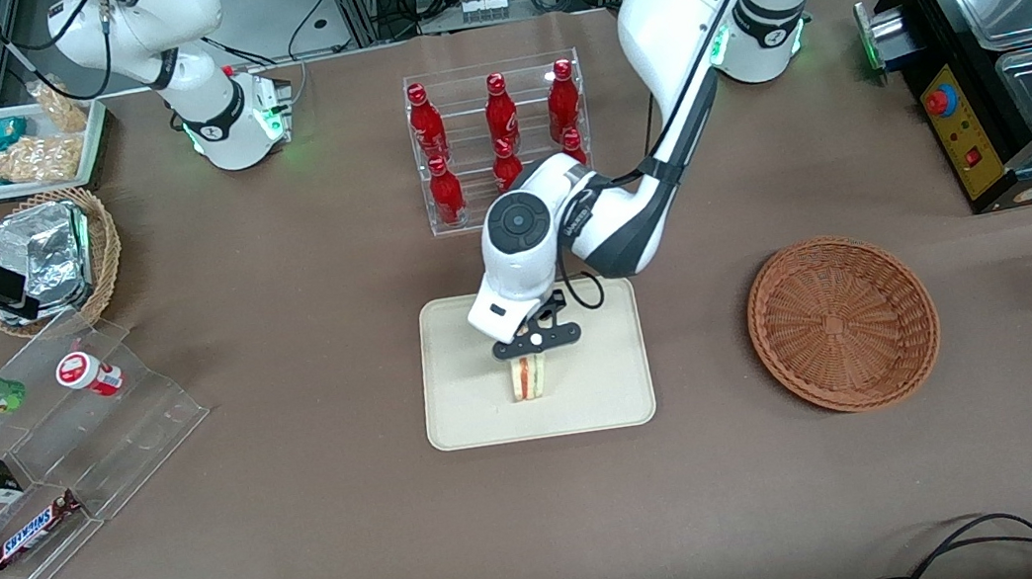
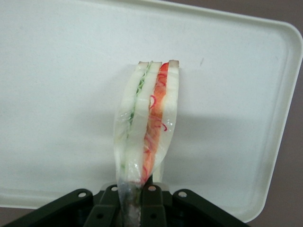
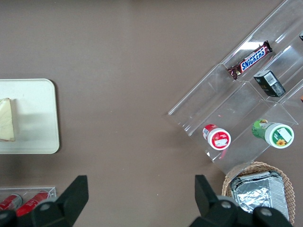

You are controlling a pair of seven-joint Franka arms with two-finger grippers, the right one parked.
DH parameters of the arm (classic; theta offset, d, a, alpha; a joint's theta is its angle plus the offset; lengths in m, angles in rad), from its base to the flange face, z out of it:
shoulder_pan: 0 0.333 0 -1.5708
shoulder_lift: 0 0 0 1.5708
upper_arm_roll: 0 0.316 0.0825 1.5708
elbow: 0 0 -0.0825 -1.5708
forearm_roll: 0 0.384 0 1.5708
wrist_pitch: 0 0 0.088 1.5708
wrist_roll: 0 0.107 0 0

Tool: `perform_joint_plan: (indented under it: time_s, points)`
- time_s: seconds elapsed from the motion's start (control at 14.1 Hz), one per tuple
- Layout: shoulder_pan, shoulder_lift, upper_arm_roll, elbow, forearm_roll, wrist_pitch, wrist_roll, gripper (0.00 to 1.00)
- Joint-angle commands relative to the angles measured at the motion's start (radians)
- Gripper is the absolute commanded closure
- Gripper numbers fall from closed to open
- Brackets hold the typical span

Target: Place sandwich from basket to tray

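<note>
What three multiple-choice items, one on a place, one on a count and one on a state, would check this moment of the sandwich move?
1. Where is the triangular white-bread sandwich with red and green filling?
A. In the round reddish-brown wicker basket
B. Over the flat cream rectangular tray, upright on its edge
C. On the bare brown table

2. How many red bottles stand in the clear acrylic rack?
A. Three
B. Six
C. Nine

3. What is the left arm's gripper doing?
A. Shut on the sandwich's top end
B. Open above the basket
C. Shut on a bottle

Answers:
1 B: both the front and wrist views show the tray under the wedge, while the basket holds nothing.
2 B: six red bottles show in the rack.
3 A: the wrist view shows the fingers pinching the wrapped sandwich.
</note>
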Motion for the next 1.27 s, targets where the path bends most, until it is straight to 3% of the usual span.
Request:
perform_joint_plan:
  time_s: [0.0, 0.07, 0.14, 0.35, 0.57, 0.99, 1.2]
  points:
    - [-0.017, 0.022, 0.014, 0.032, 0.014, -0.004, 0.008, 0.86]
    - [-0.017, 0.022, 0.014, 0.034, 0.014, -0.004, 0.004, 0.66]
    - [-0.020, 0.020, 0.014, 0.032, 0.014, -0.004, -0.005, 0.01]
    - [-0.020, 0.002, 0.015, 0.026, 0.021, -0.007, 0.004, 0.00]
    - [-0.019, -0.114, 0.022, -0.006, 0.022, -0.060, -0.002, 0.00]
    - [-0.009, -0.357, 0.103, -0.005, 0.017, -0.373, -0.012, 0.00]
    - [0.007, -0.420, 0.134, -0.014, 0.015, -0.475, -0.013, 0.00]
